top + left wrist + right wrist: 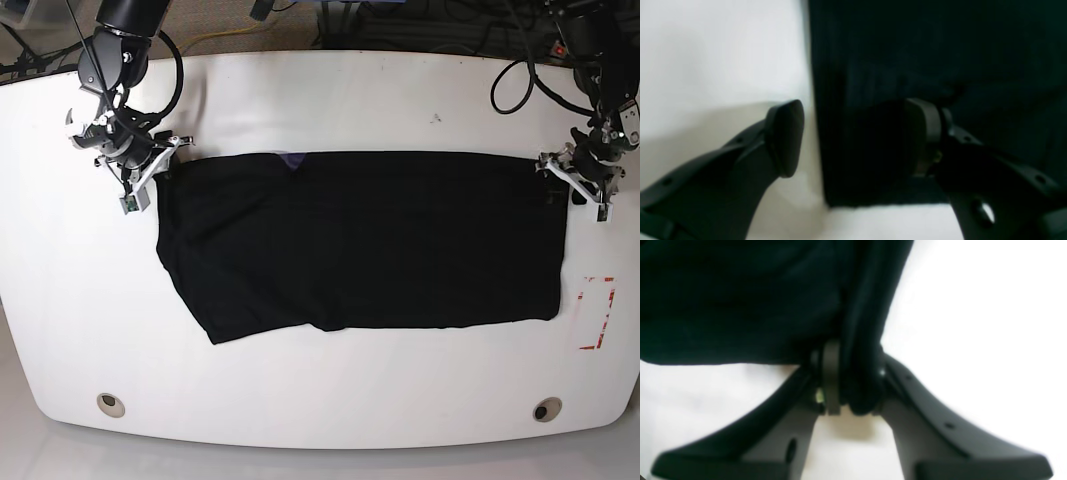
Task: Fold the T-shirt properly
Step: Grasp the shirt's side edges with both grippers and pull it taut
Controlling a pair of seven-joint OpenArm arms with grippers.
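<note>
On the white surface the near edge carries two small round holes, one toward the near left corner and one toward the near right corner, and a red rectangular outline sits by the right edge. Just beyond them the T-shirt lies spread across the middle of the surface, black and mostly flat, its near hem running straight on the right side and slanting away toward the left, where the cloth is looser and creased. A small purple-blue patch shows at its far edge, left of centre. At the far right corner of the cloth the left claw stands with its jaws parted and holds nothing; its wrist view shows one finger on the bare surface and the other over the black cloth, the straight cloth edge running between them. At the far left corner of the cloth the right claw is clamped on a bunched fold of the T-shirt, the fabric pinched between its pads and draping away from them.
</note>
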